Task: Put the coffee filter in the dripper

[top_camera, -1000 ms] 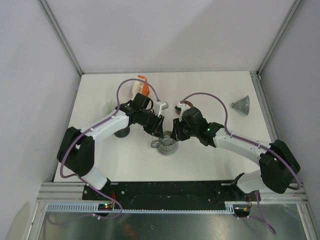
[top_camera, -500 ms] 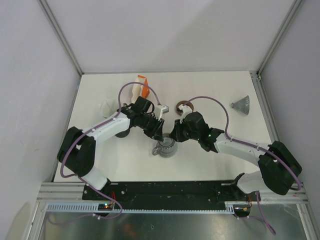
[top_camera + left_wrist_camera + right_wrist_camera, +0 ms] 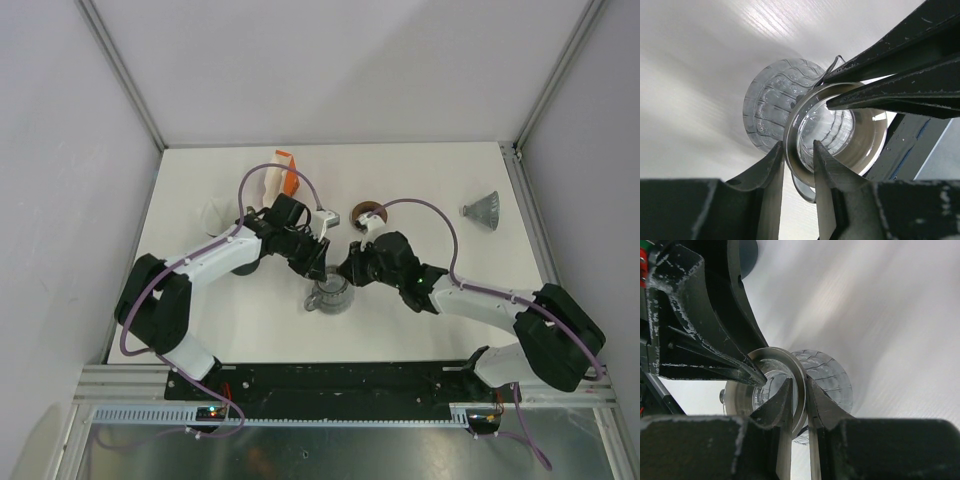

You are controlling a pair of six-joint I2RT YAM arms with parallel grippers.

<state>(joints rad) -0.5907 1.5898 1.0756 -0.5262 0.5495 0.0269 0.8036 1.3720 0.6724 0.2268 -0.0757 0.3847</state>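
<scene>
The glass dripper (image 3: 330, 293) with a metal rim stands at the table's middle. My left gripper (image 3: 318, 266) is shut on its rim from the left, and my right gripper (image 3: 346, 272) is shut on the rim from the right. In the left wrist view my gripper (image 3: 799, 156) straddles the rim of the dripper (image 3: 771, 107). In the right wrist view my gripper (image 3: 800, 389) pinches the rim of the dripper (image 3: 829, 374). A grey cone-shaped filter (image 3: 483, 210) lies far right, away from both grippers. The dripper's inside looks empty.
A white object (image 3: 214, 212) and an orange and white packet (image 3: 285, 171) lie at the back left. A brown ring (image 3: 369, 211) sits behind the right wrist. A dark round base (image 3: 243, 266) lies under the left forearm.
The right wrist has turned slightly, uncovering more of the brown ring. Both grippers stay at the dripper's rim. The dripper has barely moved.
</scene>
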